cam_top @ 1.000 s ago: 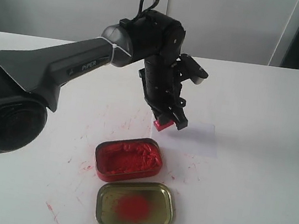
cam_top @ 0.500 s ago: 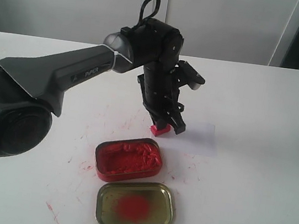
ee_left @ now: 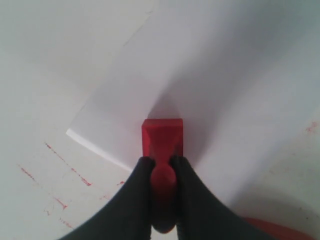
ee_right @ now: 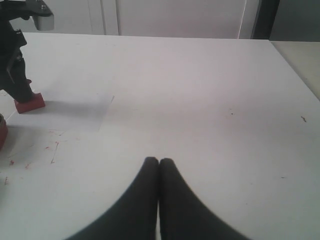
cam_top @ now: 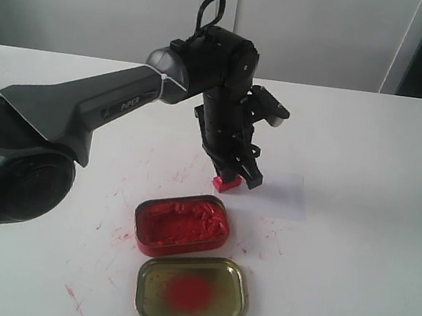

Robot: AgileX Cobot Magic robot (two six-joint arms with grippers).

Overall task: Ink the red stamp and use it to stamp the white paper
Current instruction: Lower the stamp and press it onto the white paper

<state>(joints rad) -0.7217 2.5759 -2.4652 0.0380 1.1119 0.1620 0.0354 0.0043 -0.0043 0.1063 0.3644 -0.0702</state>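
- Exterior view: my left jaws are clamped on the handle of the red stamp (cam_top: 227, 182). Its base is down at the near-left corner of the white paper (cam_top: 280, 195), just behind the open ink tin (cam_top: 182, 225) and the gold lid (cam_top: 192, 291). I cannot tell whether the base is pressing fully flat on the sheet.
- Left wrist view: the red stamp (ee_left: 162, 137) sits on the white paper (ee_left: 200, 75) close to its edge and corner, with bare counter (ee_left: 30, 75) just beside. I judge that any sideways slip could push the print partly off the sheet, and a tilted base would print unevenly.
- Right wrist view: my right jaws are closed on nothing, well apart from the stamp (ee_right: 29, 104). Nothing pins the sheet, so sticky paste may lift it or drag it when I raise the stamp, smearing the mark.
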